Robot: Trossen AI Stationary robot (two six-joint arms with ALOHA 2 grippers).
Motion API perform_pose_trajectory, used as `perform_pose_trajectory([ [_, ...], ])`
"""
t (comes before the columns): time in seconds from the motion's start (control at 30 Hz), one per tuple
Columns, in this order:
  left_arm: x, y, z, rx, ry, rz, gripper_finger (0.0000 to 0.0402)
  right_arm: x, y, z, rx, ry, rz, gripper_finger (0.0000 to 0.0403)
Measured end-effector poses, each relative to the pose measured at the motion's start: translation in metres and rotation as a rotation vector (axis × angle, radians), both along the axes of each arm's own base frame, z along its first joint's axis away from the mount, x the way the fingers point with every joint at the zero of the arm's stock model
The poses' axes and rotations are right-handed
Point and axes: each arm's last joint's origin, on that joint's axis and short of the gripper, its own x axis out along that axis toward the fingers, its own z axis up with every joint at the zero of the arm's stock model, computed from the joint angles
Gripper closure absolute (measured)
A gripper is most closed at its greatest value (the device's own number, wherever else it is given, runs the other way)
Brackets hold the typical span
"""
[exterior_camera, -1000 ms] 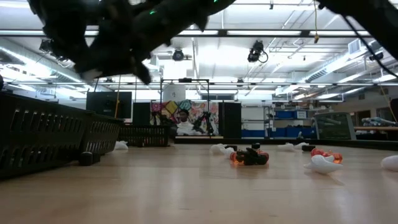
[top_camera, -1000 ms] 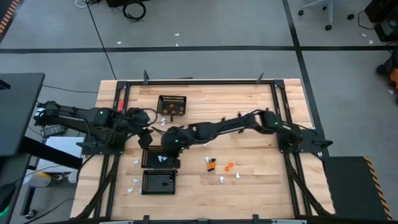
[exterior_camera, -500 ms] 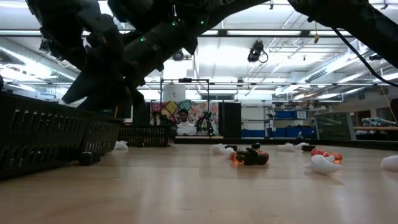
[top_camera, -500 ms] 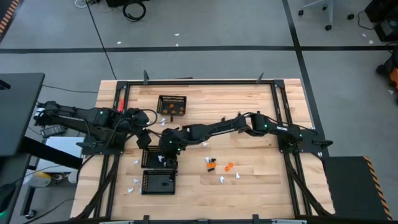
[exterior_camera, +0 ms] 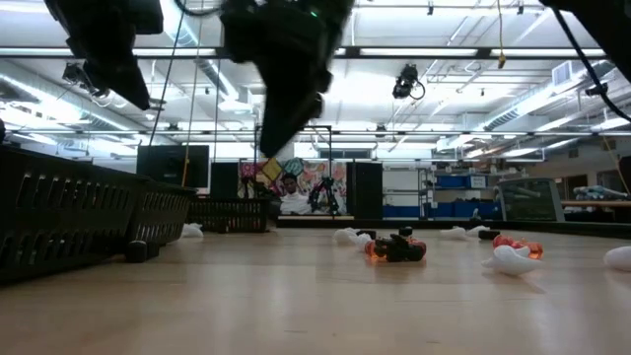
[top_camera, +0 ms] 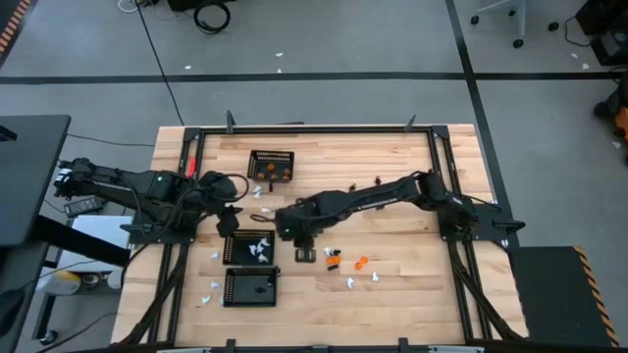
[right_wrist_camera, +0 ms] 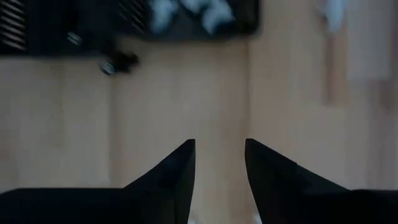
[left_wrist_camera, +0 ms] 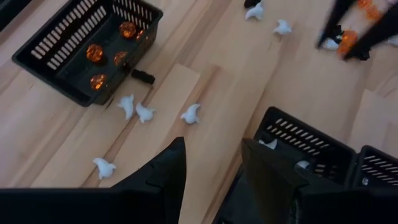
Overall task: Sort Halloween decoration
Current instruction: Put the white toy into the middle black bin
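Note:
Loose pieces lie on the table's right-near part: orange ones [top_camera: 361, 263], a black one [top_camera: 332, 257] and white ones [top_camera: 350, 283]. In the low view they show as a black-and-orange cluster [exterior_camera: 396, 247] and a white piece [exterior_camera: 513, 258]. More white pieces [left_wrist_camera: 189, 114] lie near the orange-filled basket [left_wrist_camera: 37, 62]. My right gripper [top_camera: 304, 249] [right_wrist_camera: 219, 149] hangs open and empty above bare wood, between the white-filled basket [top_camera: 232, 247] and the loose pieces. My left gripper [top_camera: 231, 211] [left_wrist_camera: 211, 149] waits open, just beyond that basket.
Three black mesh baskets stand on the left half: one with orange pieces [top_camera: 255, 167] toward the far side, one with white pieces in the middle, and one [top_camera: 232, 287] near the front edge. A black frame [top_camera: 432, 147] rims the table. Stray white pieces [top_camera: 211, 291] lie left of the near basket.
My right gripper reached toward the table's left until it stood over the white-filled basket, then drew back to the right and slightly nearer, and now hangs between that basket and the loose pieces. The left arm has kept still.

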Motion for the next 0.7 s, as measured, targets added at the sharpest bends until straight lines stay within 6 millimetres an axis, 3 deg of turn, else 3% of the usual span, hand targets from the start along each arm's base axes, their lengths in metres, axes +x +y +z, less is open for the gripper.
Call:
perform_pose_trajectory([
  [0.43, 0.002, 0.0, 0.001, 0.013, -0.023, 0.008, 0.0239, -0.082, -0.003, -0.018, 0.151, 0.095, -0.155, 0.0245],
  [0.57, 0.002, 0.0, 0.001, 0.016, -0.022, 0.009, 0.0239, -0.103, 0.017, -0.021, 0.226, 0.16, -0.099, 0.0215],
  [0.7, 0.002, 0.0, 0.001, 0.019, -0.022, 0.006, 0.0239, -0.124, 0.05, -0.024, 0.133, 0.208, -0.055, 0.0188],
])
